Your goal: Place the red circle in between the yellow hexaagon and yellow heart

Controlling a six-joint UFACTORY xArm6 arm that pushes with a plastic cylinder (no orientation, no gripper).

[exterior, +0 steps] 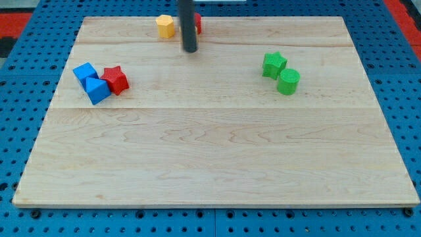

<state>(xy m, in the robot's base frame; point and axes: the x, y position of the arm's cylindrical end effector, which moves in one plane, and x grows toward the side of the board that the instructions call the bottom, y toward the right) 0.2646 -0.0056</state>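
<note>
My tip (190, 49), a bare rod with no fingers to report, stands just below the red circle (197, 23), mostly hidden beside the yellow hexagon (165, 26) at the bench (210, 151) top edge; I judge it light, rigid, easily slid by side contact; yellow heart partly visible.

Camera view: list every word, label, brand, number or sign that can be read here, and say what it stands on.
None: no readable text anywhere in this view.
The wooden board, the yellow hexagon, red star, two blue blocks, green star, green cylinder and my tip are all unmarked.
</note>
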